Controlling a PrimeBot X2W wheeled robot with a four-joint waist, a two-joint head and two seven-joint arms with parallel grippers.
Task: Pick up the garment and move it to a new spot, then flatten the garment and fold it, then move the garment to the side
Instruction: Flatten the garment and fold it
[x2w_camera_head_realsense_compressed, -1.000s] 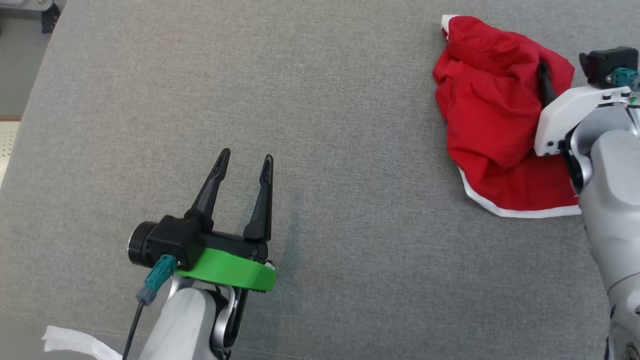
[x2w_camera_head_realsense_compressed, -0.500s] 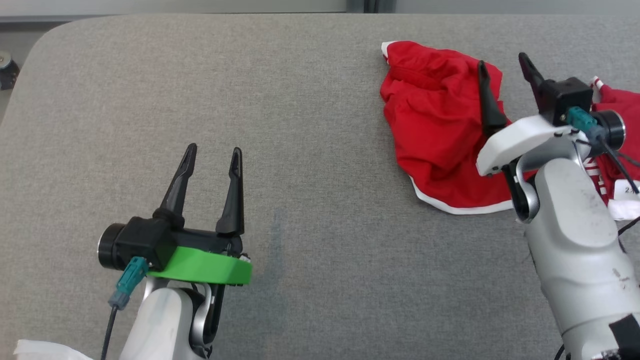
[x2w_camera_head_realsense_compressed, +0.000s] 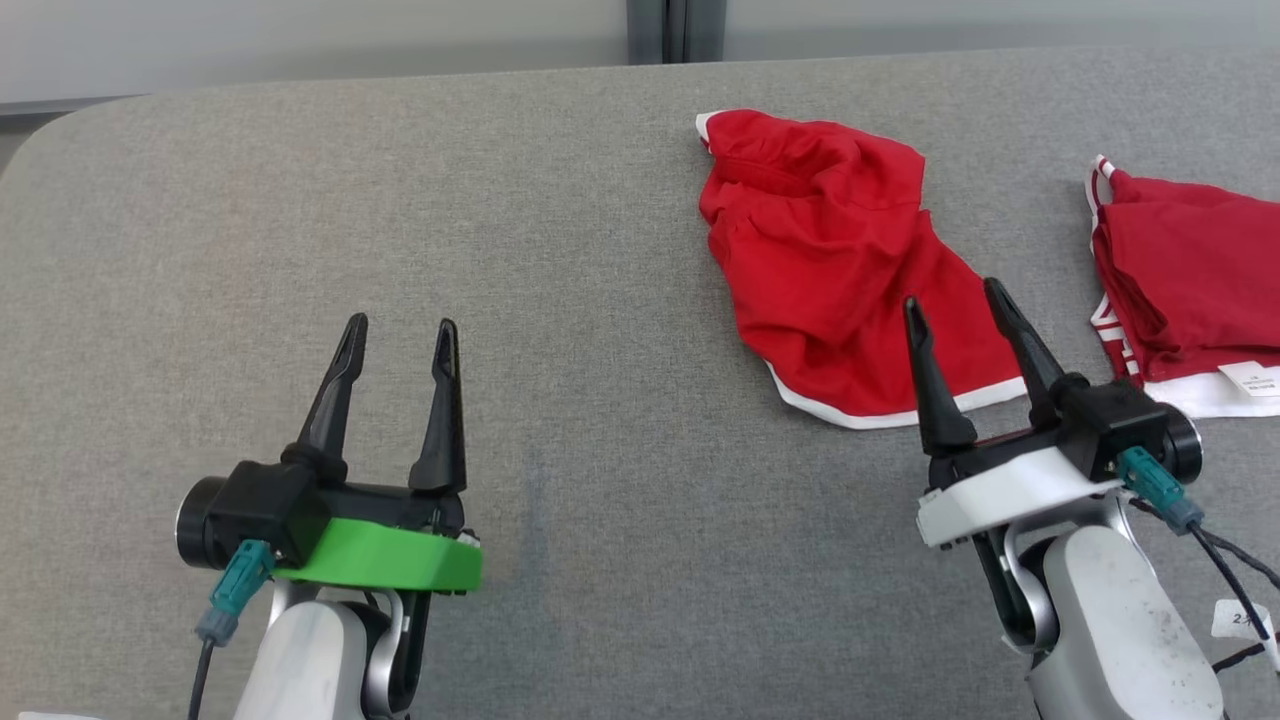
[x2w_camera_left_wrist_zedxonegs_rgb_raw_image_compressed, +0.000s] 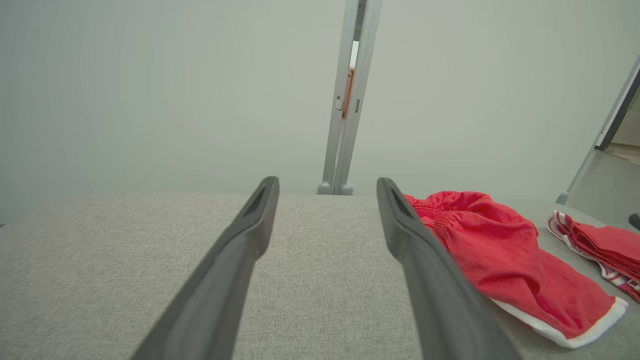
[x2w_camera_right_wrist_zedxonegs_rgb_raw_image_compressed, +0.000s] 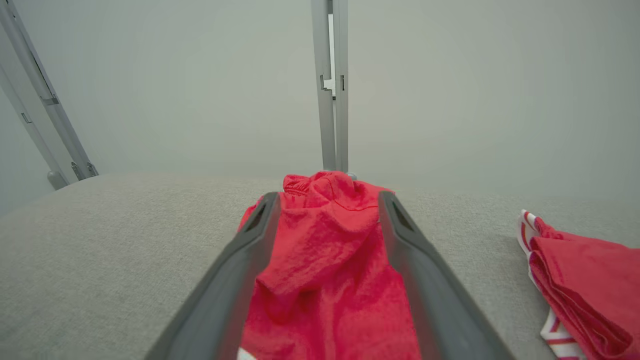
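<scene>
The garment is a crumpled pair of red shorts with white trim, lying on the grey table right of centre; it also lies at the right in the left wrist view and straight ahead in the right wrist view. My right gripper stands open at the garment's near edge, fingers over the cloth, nothing held. Far to the garment's left, my left gripper is open and empty over bare table.
A second red garment with white stripes and a label lies folded at the table's right edge, also in the right wrist view. A grey wall with a metal post stands behind the table. A white tag is attached to my right arm.
The head camera has tilted and turned, so the whole picture shifted. My right gripper has drawn back from over the garment to its near edge; the garment lies as before.
</scene>
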